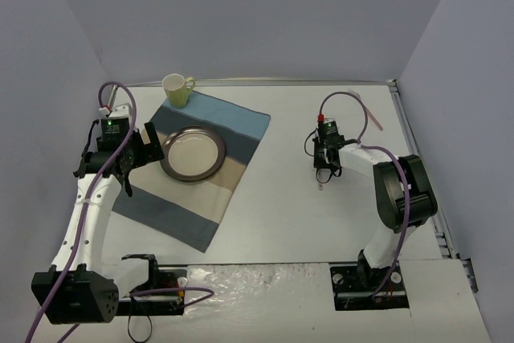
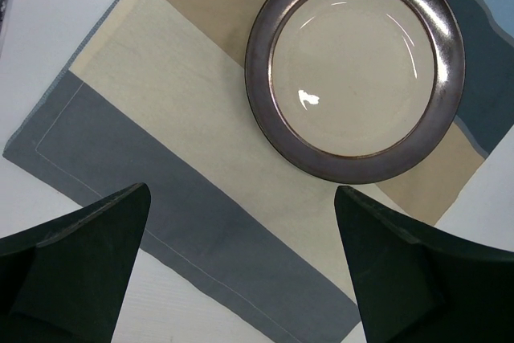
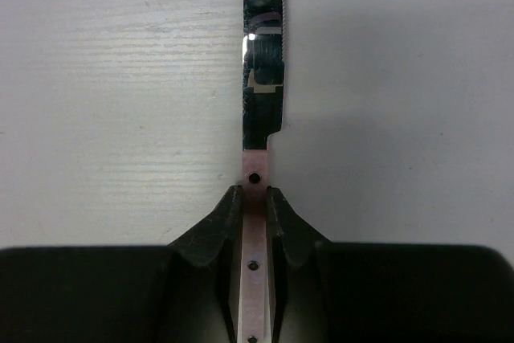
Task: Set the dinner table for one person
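Setting half done: plate (image 2: pixel 259 70) is laid on placemat (image 2: pixel 161 118), cup (image 1: pixel 176 88) at its corner; knife (image 3: pixel 263 78) is clamped by right gripper (image 3: pixel 254 198), unplaced; left gripper (image 2: pixel 241 190) is spread.

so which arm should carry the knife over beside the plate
Right: the right gripper is closed on the knife by its handle; the left gripper hangs open above the placemat, empty.

Loses the knife (image 3: pixel 263 62) tip past the top edge; buries its pink handle inside the right gripper (image 3: pixel 254 196).
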You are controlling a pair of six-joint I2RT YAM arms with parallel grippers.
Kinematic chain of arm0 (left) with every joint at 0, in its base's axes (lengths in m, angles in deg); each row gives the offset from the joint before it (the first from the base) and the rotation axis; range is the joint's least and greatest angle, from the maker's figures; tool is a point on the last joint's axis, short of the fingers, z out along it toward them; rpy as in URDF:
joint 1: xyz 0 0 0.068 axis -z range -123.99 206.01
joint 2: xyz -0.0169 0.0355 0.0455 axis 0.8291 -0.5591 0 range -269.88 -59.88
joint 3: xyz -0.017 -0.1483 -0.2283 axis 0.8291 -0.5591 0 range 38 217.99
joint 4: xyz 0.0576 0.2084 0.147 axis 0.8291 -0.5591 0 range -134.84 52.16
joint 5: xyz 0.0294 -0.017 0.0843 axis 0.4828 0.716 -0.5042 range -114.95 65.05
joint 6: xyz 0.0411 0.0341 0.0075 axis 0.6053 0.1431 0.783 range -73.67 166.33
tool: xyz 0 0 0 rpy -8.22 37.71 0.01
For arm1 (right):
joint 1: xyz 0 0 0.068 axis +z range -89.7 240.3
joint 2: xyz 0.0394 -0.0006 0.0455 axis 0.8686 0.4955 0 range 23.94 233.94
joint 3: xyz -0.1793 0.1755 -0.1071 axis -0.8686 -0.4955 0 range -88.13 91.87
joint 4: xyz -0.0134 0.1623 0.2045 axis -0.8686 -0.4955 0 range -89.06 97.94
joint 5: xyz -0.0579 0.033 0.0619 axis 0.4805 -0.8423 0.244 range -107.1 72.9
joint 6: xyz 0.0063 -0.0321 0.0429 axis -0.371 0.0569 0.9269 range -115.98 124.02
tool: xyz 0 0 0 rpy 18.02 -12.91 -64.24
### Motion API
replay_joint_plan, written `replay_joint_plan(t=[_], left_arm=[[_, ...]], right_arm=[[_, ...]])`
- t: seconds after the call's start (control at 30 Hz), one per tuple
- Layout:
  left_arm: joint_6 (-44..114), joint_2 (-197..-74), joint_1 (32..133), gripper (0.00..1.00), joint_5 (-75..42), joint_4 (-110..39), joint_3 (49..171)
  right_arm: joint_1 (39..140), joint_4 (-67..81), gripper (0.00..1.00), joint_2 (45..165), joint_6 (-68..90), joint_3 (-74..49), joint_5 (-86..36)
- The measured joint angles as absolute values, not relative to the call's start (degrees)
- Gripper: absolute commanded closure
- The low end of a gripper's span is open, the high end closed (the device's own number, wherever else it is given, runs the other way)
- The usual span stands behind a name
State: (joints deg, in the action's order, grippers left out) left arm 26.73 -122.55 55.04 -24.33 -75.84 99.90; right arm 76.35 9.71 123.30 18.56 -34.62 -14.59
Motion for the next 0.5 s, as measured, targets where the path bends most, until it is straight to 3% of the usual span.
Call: replay_joint_plan(t=[0.2, 0.5], left_arm=[[27.11, -122.91, 55.04, 0.03, -25.01, -75.22, 100.54], [27.79, -126.43, 54.98, 0.03, -25.34, -73.09, 103.73]], right_arm=[[76.54, 9.1, 1.0, 124.43, 16.38, -32.43, -15.22], [82.69, 8.09, 1.0, 126.66, 1.56, -13.72, -16.06]])
